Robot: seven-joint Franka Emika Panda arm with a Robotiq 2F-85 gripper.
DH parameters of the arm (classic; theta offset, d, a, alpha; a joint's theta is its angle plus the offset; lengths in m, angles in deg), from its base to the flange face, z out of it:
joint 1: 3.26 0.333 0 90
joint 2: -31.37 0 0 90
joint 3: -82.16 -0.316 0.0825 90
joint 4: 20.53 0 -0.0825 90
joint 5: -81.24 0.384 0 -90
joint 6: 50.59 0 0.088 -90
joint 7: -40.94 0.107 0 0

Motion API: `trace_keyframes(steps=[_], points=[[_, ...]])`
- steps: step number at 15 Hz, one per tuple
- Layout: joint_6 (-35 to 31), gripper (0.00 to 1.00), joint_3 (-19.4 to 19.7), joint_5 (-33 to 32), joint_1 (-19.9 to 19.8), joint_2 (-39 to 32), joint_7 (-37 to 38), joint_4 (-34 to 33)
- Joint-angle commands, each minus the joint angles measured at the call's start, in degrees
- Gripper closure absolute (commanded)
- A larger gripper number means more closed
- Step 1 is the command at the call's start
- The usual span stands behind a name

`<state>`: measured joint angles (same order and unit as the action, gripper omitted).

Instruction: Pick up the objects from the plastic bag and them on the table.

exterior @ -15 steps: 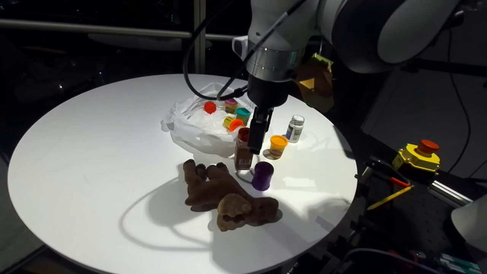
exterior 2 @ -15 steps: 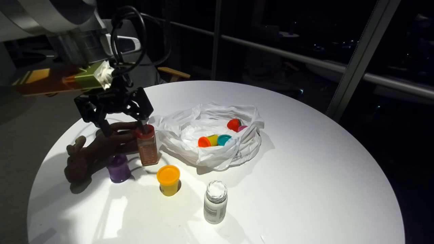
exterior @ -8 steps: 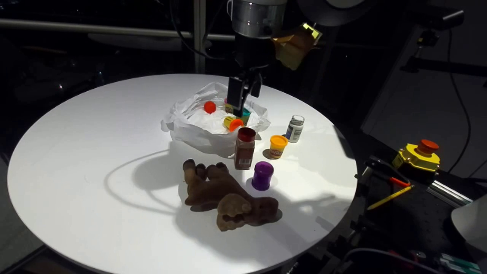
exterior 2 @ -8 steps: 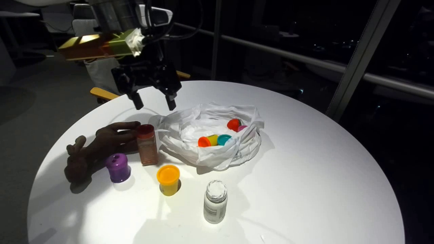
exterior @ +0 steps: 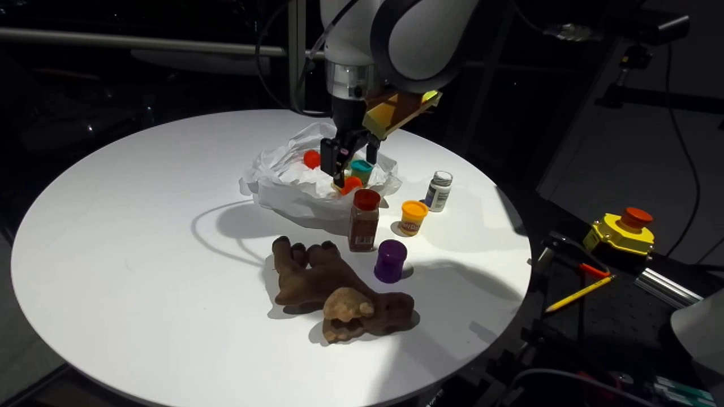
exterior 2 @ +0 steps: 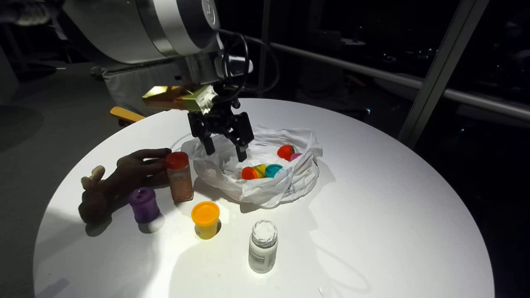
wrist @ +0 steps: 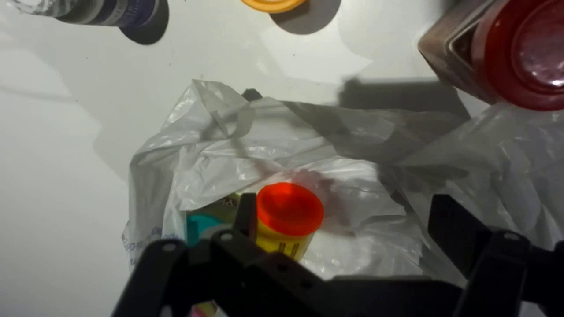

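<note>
The plastic bag point(exterior 2: 269, 194) lies open on the bench point(exterior 2: 393, 215), mouth upward. Your pincer point(exterior 2: 225, 151) is released, fingers point(wrist: 246, 215) wide and holding nothing, over or just within the bag's mouth; its exact height cannot be judged. Inside the bag lie the orange-lidded tub point(wrist: 288, 215), on its side and probably your next target, the teal-lidded tub point(exterior 2: 273, 170) just beside it, and, elsewhere in the bag, a red round item point(exterior 2: 285, 152) and a partly hidden pink piece point(exterior 2: 295, 156). In the wrist view the orange-lidded tub sits near one finger and well apart from the other: closing off-centre may roll it across the bag's floor and out of your grip. Lowered on that line, the nearer finger may strike the teal-lidded tub instead of entering the gap. The other finger shows over loose folds of the bag; close too low and you may pinch film, so that lifting drags the bag and scatters its contents. Just outside the bag stands the red-capped jar point(exterior 2: 180, 178), upright; a dragged bag could tip it over.
</note>
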<state>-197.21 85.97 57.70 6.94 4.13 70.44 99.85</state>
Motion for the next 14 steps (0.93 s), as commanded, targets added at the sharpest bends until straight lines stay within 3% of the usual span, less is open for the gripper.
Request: trace_keyframes(steps=[1, 7, 10, 11, 14], points=[[-2.12, 0.00, 3.29, 1.09, 2.32, -5.55, 2.86, -4.81], [-6.14, 0.00, 6.99, 2.06, 4.57, -9.29, 5.23, -7.82], [-4.93, 0.03, 6.30, 3.93, 3.90, -10.62, 3.64, -8.72], [-4.89, 0.24, 6.42, 4.45, 4.00, -10.94, 3.58, -8.84], [-5.20, 0.36, 7.54, 4.73, 4.52, -11.61, 4.35, -9.30]])
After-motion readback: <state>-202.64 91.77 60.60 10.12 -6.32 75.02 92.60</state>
